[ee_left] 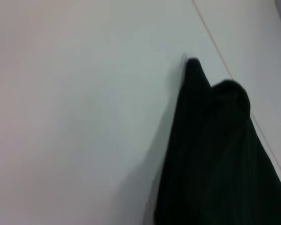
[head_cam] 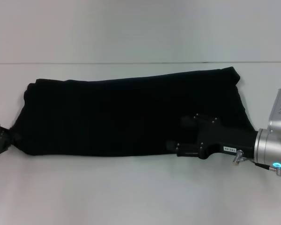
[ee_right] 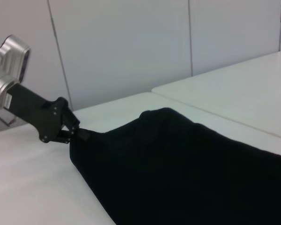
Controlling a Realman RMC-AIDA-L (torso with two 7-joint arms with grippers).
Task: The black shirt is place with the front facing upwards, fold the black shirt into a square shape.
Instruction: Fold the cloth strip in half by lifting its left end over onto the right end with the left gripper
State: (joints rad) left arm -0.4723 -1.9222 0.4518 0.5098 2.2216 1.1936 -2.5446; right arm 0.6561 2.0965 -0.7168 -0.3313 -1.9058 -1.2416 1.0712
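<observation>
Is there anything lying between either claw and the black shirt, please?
Nothing visible. The left claw is at the black shirt's left end, and the right claw is over its right part.

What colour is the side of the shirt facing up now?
Plain black; no lettering shows on the black shirt as folded. The head view shows it best.

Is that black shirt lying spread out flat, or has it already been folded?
Partly folded. The black shirt lies as one long band across the table, with no sleeves or lettering showing. It is not yet a square.
</observation>
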